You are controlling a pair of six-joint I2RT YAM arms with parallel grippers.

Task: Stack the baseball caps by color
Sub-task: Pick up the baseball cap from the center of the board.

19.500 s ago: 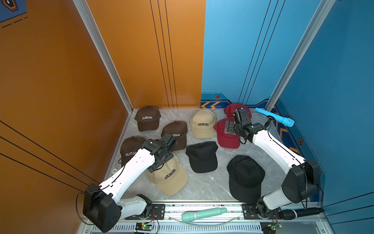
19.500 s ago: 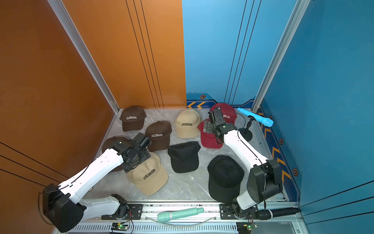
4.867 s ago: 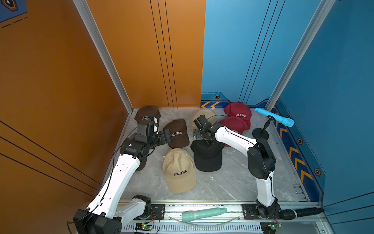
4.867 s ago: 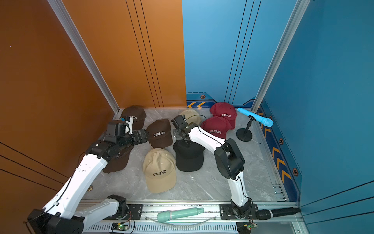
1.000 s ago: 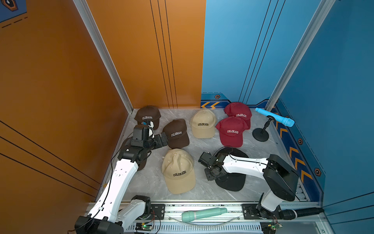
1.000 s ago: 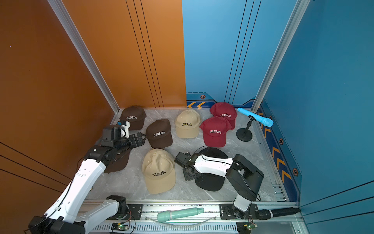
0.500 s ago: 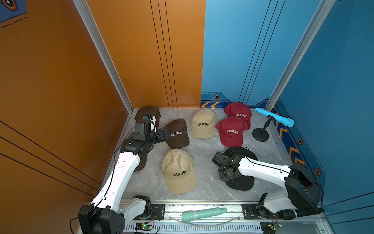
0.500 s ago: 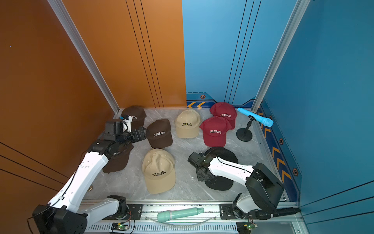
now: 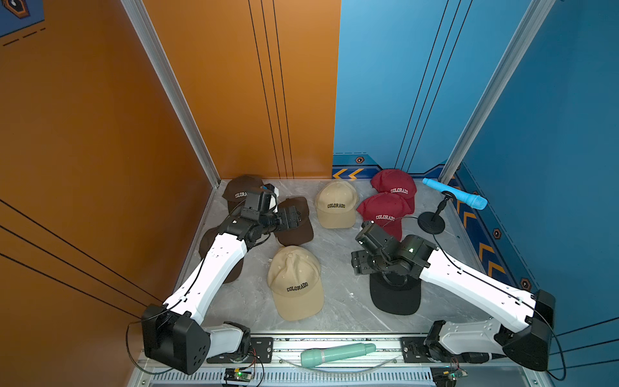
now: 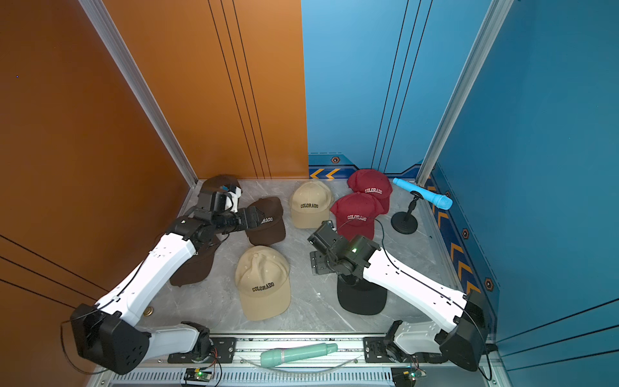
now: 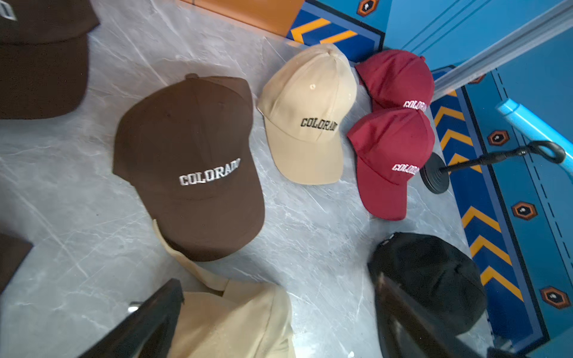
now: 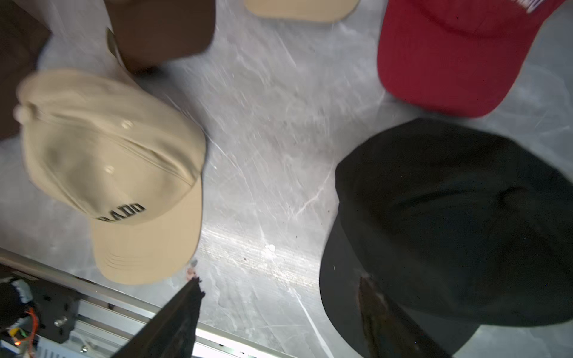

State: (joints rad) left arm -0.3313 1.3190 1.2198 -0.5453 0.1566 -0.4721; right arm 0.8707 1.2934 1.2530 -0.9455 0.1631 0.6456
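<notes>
Brown baseball caps lie at the back left (image 9: 239, 189), mid-left (image 9: 296, 231) and under my left arm (image 9: 206, 239). Beige caps sit at the back middle (image 9: 336, 204) and the front middle (image 9: 294, 281). Two dark red caps overlap at the back right (image 9: 393, 182) (image 9: 383, 211). The black cap pile (image 9: 395, 295) lies front right, partly under my right arm. My left gripper (image 11: 276, 310) hangs open above the mid-left brown cap (image 11: 189, 155). My right gripper (image 12: 279, 297) is open and holds nothing, with one finger (image 12: 381, 310) over the black brim (image 12: 341, 279).
A blue toy microphone (image 9: 454, 197) rests on a black stand (image 9: 432, 224) by the right wall. A teal microphone (image 9: 336, 353) lies on the front rail. Orange wall on the left, blue wall on the right and back.
My right gripper has opened and let go of the black cap, which now lies front right. My left gripper has moved over the mid-left brown cap.
</notes>
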